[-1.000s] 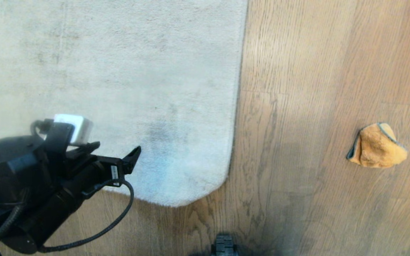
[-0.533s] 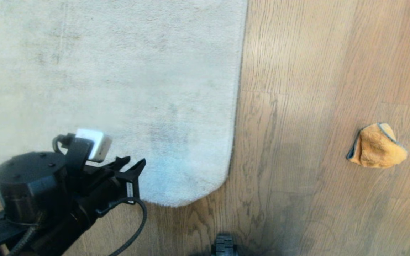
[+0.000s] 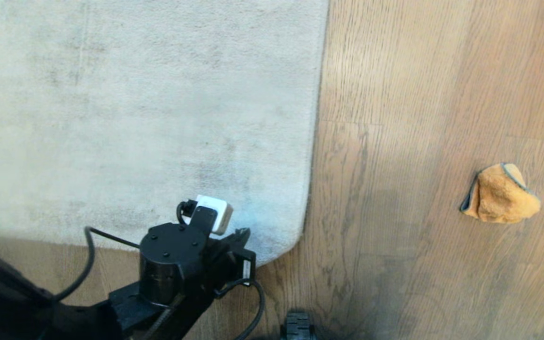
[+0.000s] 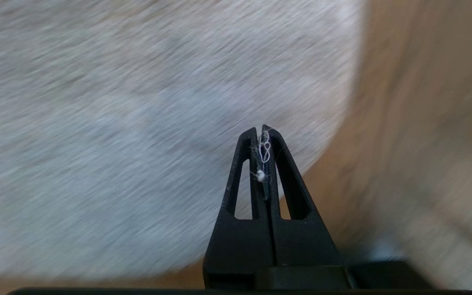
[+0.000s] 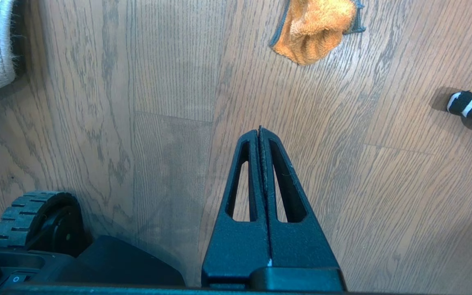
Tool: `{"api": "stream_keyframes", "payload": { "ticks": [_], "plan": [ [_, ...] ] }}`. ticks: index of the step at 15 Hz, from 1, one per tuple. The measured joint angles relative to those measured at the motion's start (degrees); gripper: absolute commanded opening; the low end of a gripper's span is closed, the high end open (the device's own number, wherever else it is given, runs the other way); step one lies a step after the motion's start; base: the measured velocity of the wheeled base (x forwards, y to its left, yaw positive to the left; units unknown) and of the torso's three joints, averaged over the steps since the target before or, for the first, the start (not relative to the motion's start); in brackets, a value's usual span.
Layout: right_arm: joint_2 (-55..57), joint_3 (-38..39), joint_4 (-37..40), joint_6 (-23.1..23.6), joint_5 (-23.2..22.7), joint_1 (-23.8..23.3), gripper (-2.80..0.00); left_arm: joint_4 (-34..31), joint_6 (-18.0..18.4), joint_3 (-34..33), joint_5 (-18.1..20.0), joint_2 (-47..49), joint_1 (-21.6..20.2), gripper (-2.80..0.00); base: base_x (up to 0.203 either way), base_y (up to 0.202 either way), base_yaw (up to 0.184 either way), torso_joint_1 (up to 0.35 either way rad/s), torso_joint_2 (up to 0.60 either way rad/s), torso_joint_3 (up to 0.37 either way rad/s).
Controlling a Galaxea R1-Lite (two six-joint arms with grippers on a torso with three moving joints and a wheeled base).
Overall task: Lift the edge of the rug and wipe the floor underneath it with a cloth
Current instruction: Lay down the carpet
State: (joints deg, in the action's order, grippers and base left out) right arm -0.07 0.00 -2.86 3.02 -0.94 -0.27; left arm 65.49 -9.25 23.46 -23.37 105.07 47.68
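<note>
The left arm (image 3: 168, 269) is matte black, its round wrist housing dotted with small screws, a white box-shaped camera (image 3: 215, 215) clipped on top and a braided black cable (image 3: 253, 307) looping beside it. Each pincer (image 4: 260, 135) is two slim black triangular fingers with slotted cut-outs (pale lint clings to the left one). A ribbed black wheel (image 5: 35, 213) sits at the base.

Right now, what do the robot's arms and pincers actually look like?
Both are matte black. The left arm ends in a round drum-like wrist carrying a small white box, with black cables looping beside it. Each gripper, left and right, has two slim tapering fingers with long slots cut through; white lint clings to the left one.
</note>
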Motion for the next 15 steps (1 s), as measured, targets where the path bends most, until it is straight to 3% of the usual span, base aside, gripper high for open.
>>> {"api": "stream_keyframes", "payload": {
  "ticks": [2, 4, 9, 15],
  "plan": [
    [0.00, 0.00, 0.02, 0.00, 0.01, 0.00, -2.80, 4.41, -2.93, 3.44, -0.02, 4.85, 2.45, -2.80, 0.000, 0.000, 0.000, 0.000, 0.00, 0.000],
    [0.00, 0.00, 0.00, 0.02, 0.00, 0.00, -2.80, 4.72, -4.92, 5.69, 0.05, 8.34, 3.89, -2.80, 0.000, 0.000, 0.000, 0.000, 0.00, 0.000],
    [0.00, 0.00, 0.02, 0.02, 0.00, 0.00, -2.80, 3.62, -6.75, 8.41, 0.13, 12.64, 5.11, -2.80, 0.000, 0.000, 0.000, 0.000, 0.00, 0.000],
    [0.00, 0.00, 0.01, -0.04, -0.02, 0.00, -2.80, 3.22, -6.48, 8.11, 0.24, 17.23, 4.66, -2.80, 0.000, 0.000, 0.000, 0.000, 0.00, 0.000]
  ]
}}
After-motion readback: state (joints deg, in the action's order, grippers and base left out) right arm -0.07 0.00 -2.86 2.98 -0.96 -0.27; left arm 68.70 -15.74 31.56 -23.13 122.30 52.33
